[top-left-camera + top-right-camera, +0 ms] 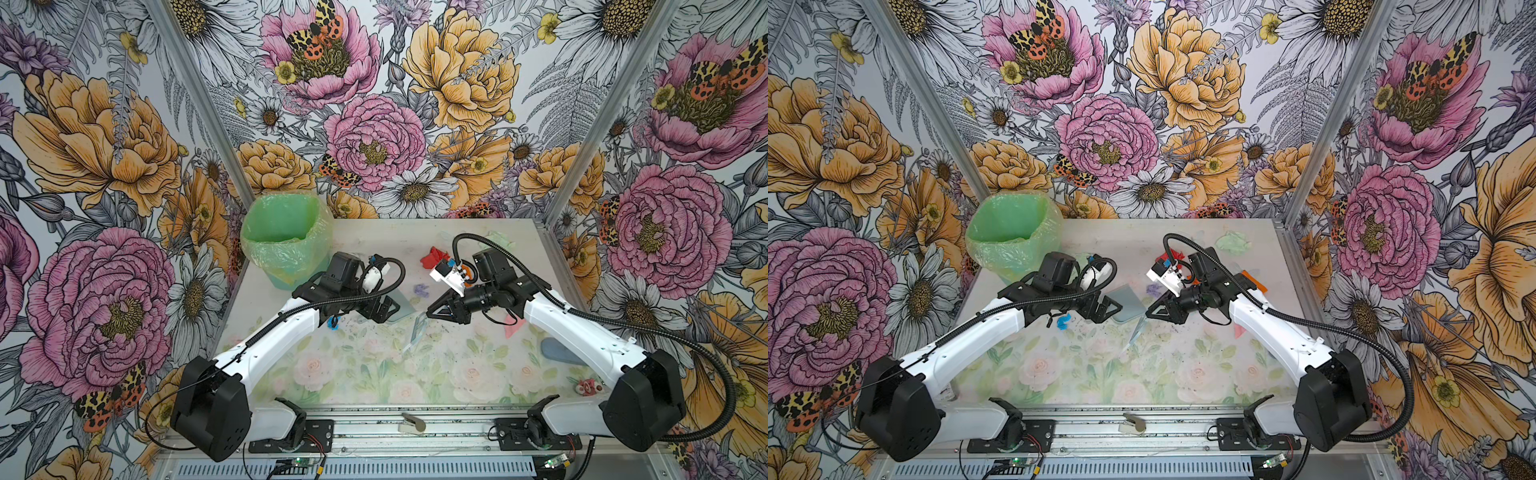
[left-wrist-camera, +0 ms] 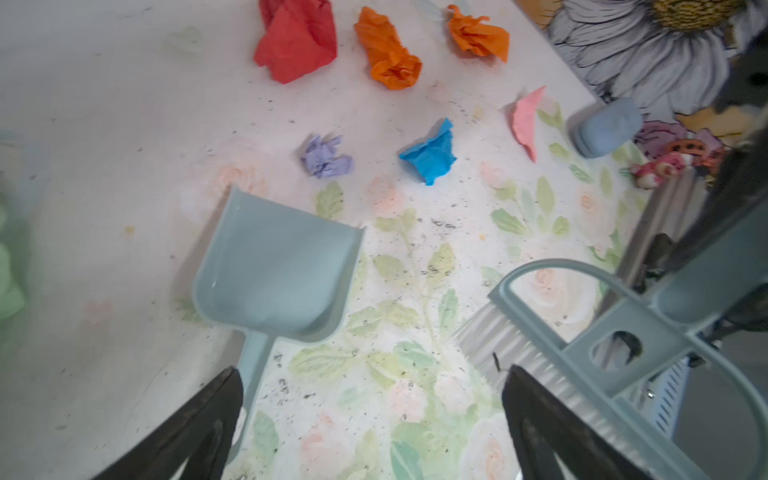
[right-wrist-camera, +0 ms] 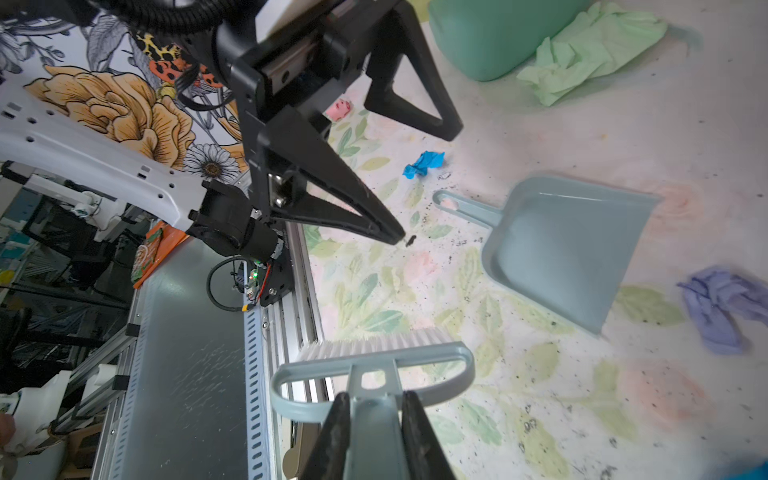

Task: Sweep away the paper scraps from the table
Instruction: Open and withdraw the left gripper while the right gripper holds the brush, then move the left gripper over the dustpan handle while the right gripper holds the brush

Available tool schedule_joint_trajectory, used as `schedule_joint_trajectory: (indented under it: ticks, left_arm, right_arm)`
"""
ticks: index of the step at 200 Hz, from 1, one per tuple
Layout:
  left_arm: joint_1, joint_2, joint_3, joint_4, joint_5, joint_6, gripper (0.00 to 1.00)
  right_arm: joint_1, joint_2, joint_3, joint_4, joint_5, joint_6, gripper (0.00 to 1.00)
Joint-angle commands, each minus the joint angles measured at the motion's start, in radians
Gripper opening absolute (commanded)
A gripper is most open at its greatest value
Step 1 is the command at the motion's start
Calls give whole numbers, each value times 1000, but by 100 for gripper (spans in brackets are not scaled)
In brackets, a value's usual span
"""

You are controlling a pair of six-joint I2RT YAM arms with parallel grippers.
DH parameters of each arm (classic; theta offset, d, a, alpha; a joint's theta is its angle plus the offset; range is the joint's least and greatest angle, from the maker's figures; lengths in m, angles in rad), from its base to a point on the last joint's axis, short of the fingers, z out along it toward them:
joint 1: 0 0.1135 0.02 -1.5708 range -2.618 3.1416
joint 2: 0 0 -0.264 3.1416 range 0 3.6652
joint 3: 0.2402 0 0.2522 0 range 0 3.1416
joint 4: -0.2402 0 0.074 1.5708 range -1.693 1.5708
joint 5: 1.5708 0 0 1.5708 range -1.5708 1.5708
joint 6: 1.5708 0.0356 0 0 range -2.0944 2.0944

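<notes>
The grey-blue dustpan (image 2: pixel 274 266) lies flat on the table (image 1: pixel 374 365). My left gripper (image 2: pixel 372 370) hangs open well above the dustpan's handle, and nothing sits between its fingers. My right gripper (image 3: pixel 376 395) is shut on the handle of the grey-blue brush (image 3: pixel 374 365), whose bristles hang over the middle of the table. Paper scraps lie scattered beyond the dustpan: red (image 2: pixel 297 41), two orange (image 2: pixel 388 52), pink (image 2: pixel 525 120), blue (image 2: pixel 430 151) and lilac (image 2: pixel 326 156). Another blue scrap (image 1: pixel 332 322) lies under the left arm, and a pale green one (image 1: pixel 1233 243) at the back right.
A bin lined with a green bag (image 1: pixel 286 237) stands at the back left corner. A blue-grey block (image 1: pixel 559 351) and a small pink-and-white toy (image 1: pixel 586 386) lie by the right edge. Tiny dark specks dot the tabletop. Flowered walls close in three sides.
</notes>
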Motion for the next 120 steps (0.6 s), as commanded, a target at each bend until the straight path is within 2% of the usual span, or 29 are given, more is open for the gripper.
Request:
schedule_joint_trajectory:
  ticks: [1, 66, 92, 120]
  left_arm:
    - [6, -46, -57, 65, -160, -67, 99]
    - [-1, -156, -228, 171, -263, -139, 99]
    - [-3, -142, -244, 175, -299, -156, 99]
    - [-4, -105, -235, 177, -307, -152, 99]
  right_arm:
    - [-9, -43, -2, 1, 149, 57, 0]
    - [-11, -131, 15, 7, 656, 260, 0]
    - [-13, -128, 20, 10, 747, 322, 0]
    - [-13, -119, 27, 16, 766, 347, 0]
